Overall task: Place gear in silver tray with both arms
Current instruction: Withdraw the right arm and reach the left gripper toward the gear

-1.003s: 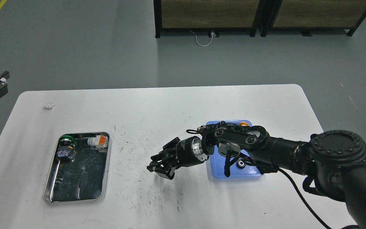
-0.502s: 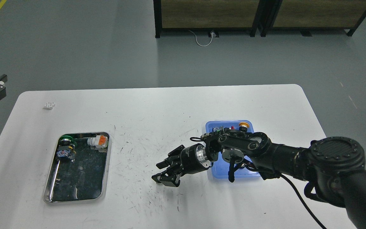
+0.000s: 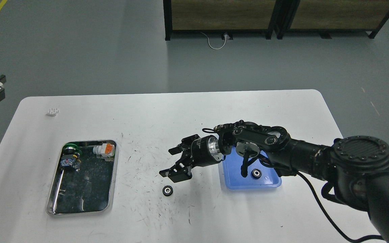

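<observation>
Just below the open right tool (image 3: 173, 162), gear (image 3: 167, 190) on table (image 3: 181, 108).

White table (image 3: 248, 108), blue tray (image 3: 231, 180), small white piece (image 3: 52, 111) at far-left corner, dark cabinets (image 3: 221, 15) behind

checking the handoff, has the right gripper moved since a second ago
Yes. The right gripper has opened and lifted back toward the blue tray, leaving a small black gear on the table between the trays.
</observation>
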